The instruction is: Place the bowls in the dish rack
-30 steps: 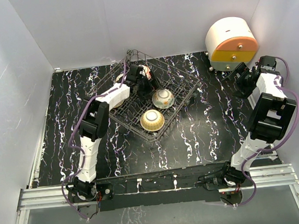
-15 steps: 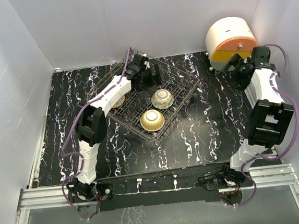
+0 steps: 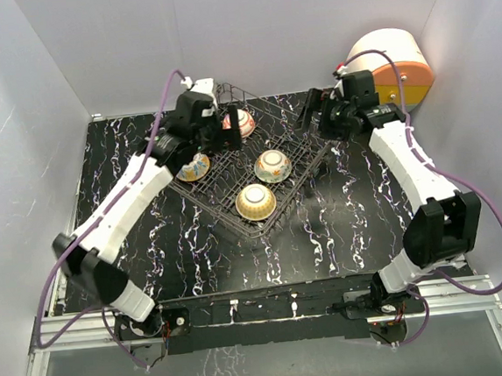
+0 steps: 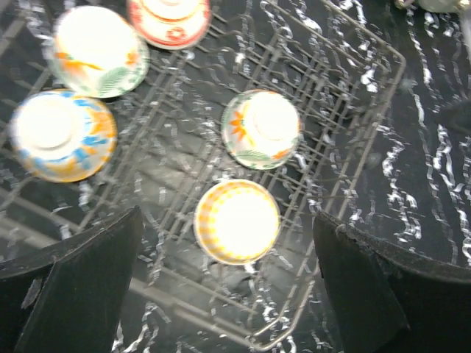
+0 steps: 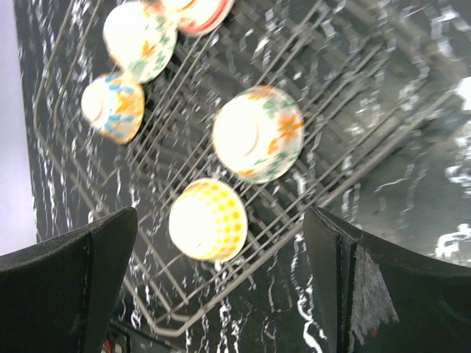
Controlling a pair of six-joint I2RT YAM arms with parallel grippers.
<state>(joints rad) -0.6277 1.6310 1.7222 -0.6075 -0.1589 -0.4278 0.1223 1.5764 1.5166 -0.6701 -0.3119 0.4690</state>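
By the dish rack (image 4: pixel 335 132), left claw (image 4: pixel 224 220) and right claw (image 5: pixel 221 213) wide open (both empty).

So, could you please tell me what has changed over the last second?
The left gripper shifted left over the square dark grey wire dish rack, toward its far-left edge. The right gripper swung left from the round white, orange and yellow drawer unit to the rack's far-right corner. Both stayed open and empty. The yellow-checked ceramic bowl and orange-green floral ceramic bowl sit unmoved in the rack.
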